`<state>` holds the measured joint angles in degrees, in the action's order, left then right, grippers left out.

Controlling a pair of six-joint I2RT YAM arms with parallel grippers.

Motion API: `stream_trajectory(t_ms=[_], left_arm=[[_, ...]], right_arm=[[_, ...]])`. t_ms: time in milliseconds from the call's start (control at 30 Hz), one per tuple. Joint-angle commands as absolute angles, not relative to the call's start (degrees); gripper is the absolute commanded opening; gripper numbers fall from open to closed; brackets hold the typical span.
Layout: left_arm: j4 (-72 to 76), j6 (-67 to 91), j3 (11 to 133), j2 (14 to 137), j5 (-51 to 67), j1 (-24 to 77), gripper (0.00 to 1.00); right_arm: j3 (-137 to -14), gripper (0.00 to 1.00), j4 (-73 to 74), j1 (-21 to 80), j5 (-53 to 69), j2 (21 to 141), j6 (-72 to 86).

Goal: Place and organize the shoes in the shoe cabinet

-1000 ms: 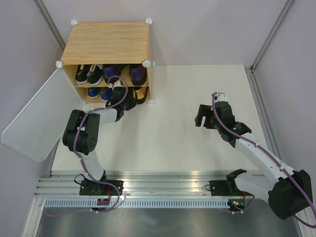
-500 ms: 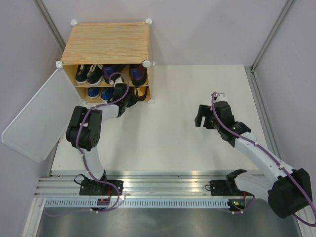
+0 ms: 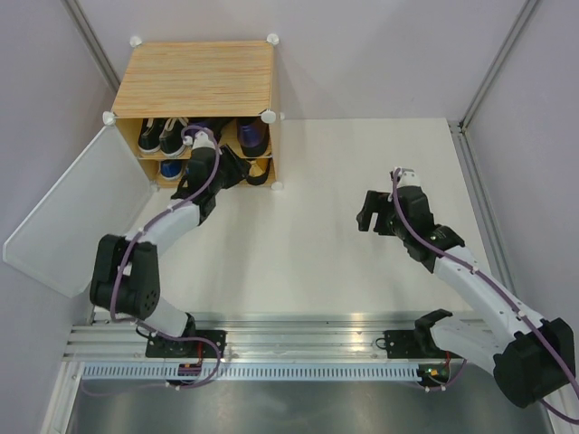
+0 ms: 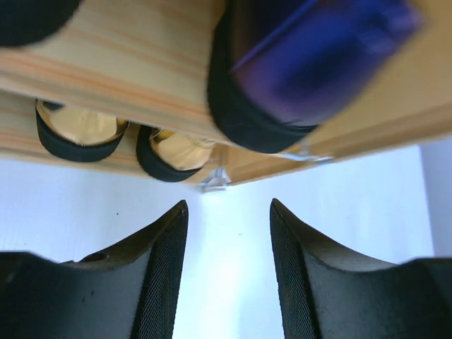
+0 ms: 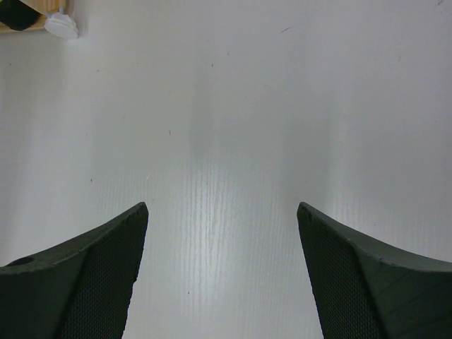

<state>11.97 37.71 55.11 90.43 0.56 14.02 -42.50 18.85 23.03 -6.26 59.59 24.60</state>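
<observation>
The shoe cabinet (image 3: 199,77) stands at the back left with its door (image 3: 77,212) swung open. Black sneakers (image 3: 161,136) and purple heels (image 3: 253,136) sit on its upper shelf. A blue sneaker (image 3: 170,169) shows on the lower shelf. In the left wrist view a purple heel (image 4: 304,70) rests on the shelf board above two gold heels (image 4: 81,131). My left gripper (image 3: 237,169) hangs right in front of the cabinet, open, with only white table between its fingers (image 4: 162,275). Over the right side of the table, my right gripper (image 3: 366,217) is wide open and holds nothing.
A white corner connector (image 5: 62,25) of the cabinet shows at the top left of the right wrist view. Grey walls close in the white table (image 3: 344,163) at the back and sides. The metal rail (image 3: 289,339) with both arm bases runs along the near edge.
My left gripper went from shut to open. The left arm stretched out, with its wrist now up against the cabinet front and its elbow swung down and left. The right arm stayed put.
</observation>
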Motion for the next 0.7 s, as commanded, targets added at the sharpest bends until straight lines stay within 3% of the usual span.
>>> stream_trajectory(t_ms=[0, 200, 300, 433, 667], left_arm=[[5.47, 31.04, 56.42, 79.65, 1.14, 14.33, 0.55], [-18.66, 23.32, 68.45, 70.94, -4.65, 14.24, 0.56], [-28.35, 18.39, 75.57, 68.65, -13.77, 14.24, 0.56], [-34.89, 11.88, 82.07, 64.44, -29.14, 13.54, 0.58], [-40.51, 3.51, 87.18, 65.29, -38.32, 5.64, 0.65]], right_arm=[[-42.54, 0.89, 17.4, 22.94, -4.49, 57.04, 24.43], [-41.92, 0.89, 16.35, 22.94, -2.03, 54.41, 24.87], [-41.75, 0.89, 15.91, 22.94, -0.45, 53.26, 25.22], [-41.4, 0.89, 15.47, 22.94, -0.09, 51.42, 25.31], [-40.96, 0.89, 15.12, 22.94, 3.25, 50.19, 25.84]])
